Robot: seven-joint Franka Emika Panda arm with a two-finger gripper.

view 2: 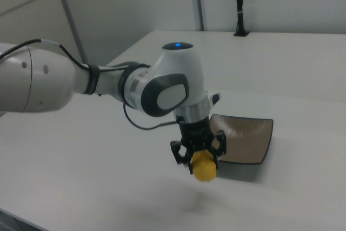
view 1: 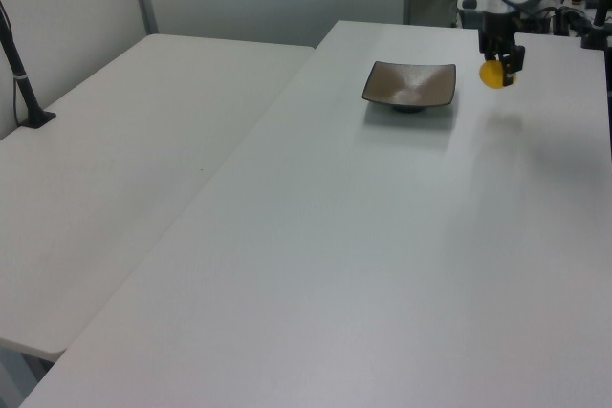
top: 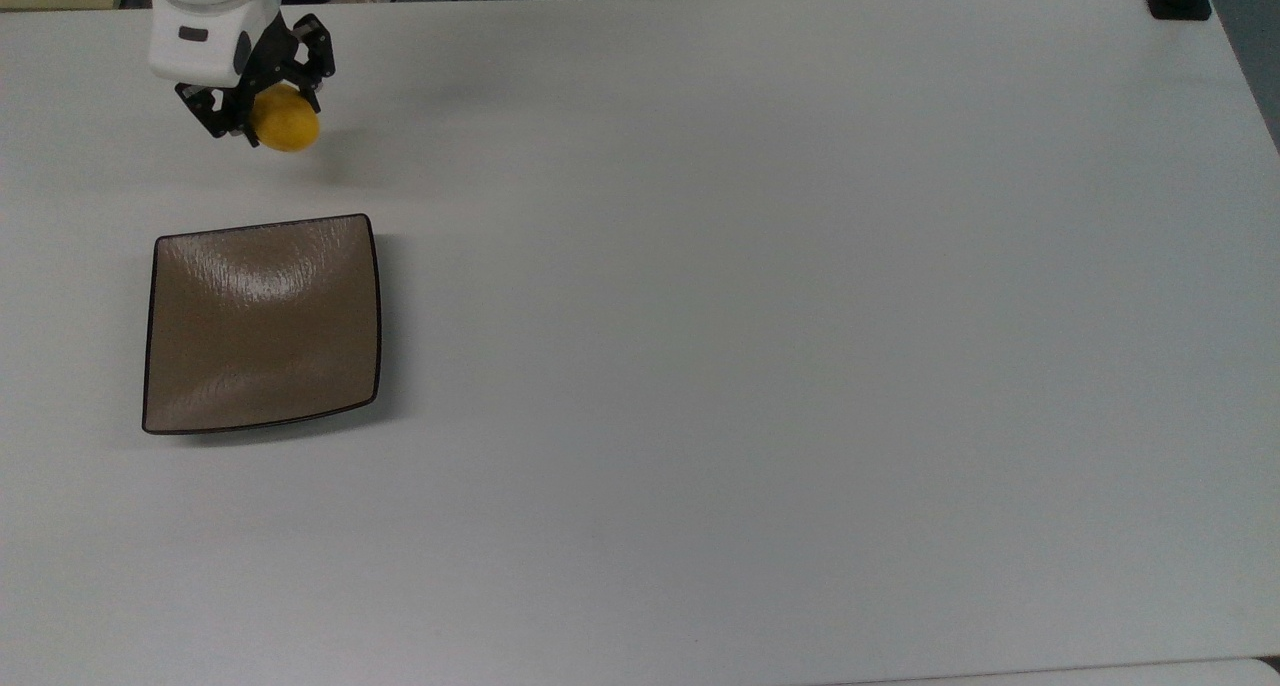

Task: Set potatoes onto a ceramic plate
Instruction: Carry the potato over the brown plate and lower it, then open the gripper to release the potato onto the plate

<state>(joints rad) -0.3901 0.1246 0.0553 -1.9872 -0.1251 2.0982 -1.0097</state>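
One yellow potato sits clamped between the gripper jaws, above the table.

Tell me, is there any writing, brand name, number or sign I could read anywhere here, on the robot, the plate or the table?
None: no readable text shows in any view.
The end effector, holding the potato, carries a small dark patch on its white housing in the top view, with nothing legible on it.
The ceramic plate is plain glossy brown with no marking.
The table is blank white.
The arm shows a small blue light in the right view, no lettering.
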